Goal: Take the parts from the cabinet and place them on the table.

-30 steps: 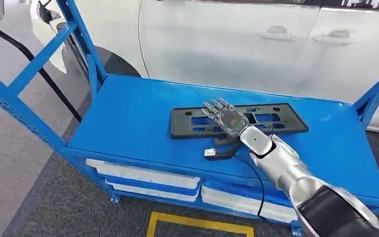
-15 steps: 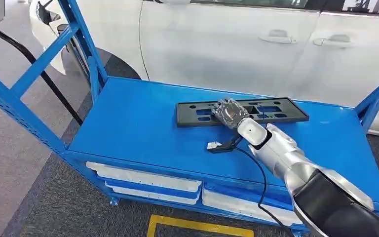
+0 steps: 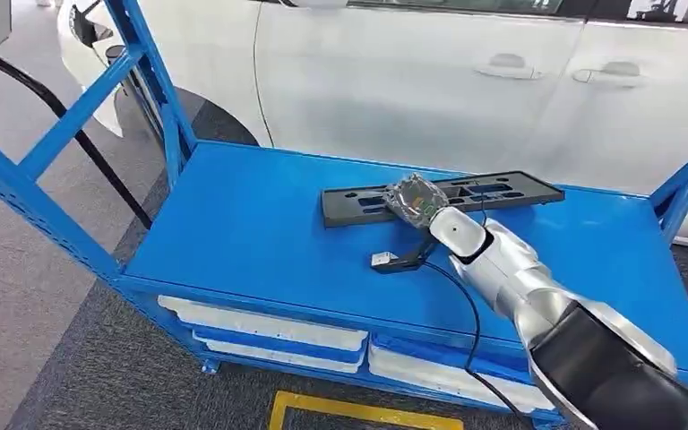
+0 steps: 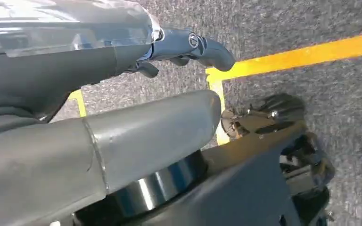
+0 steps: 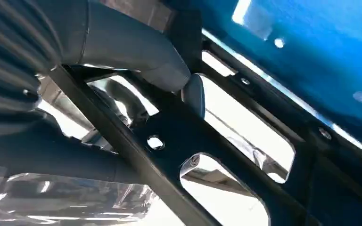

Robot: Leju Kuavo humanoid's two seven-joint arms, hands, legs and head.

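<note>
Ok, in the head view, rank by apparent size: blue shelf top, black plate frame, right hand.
1. Blue shelf top, largest by far.
2. Black plate frame.
3. Right hand, smallest, gripping the frame.

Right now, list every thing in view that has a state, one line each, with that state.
black plate frame: gripped by the right hand, near edge tilted up off the blue shelf.
right hand: fingers closed around the frame.
left hand: hanging over the floor, holding nothing, fingers apart.
white car doors: closed.
</note>
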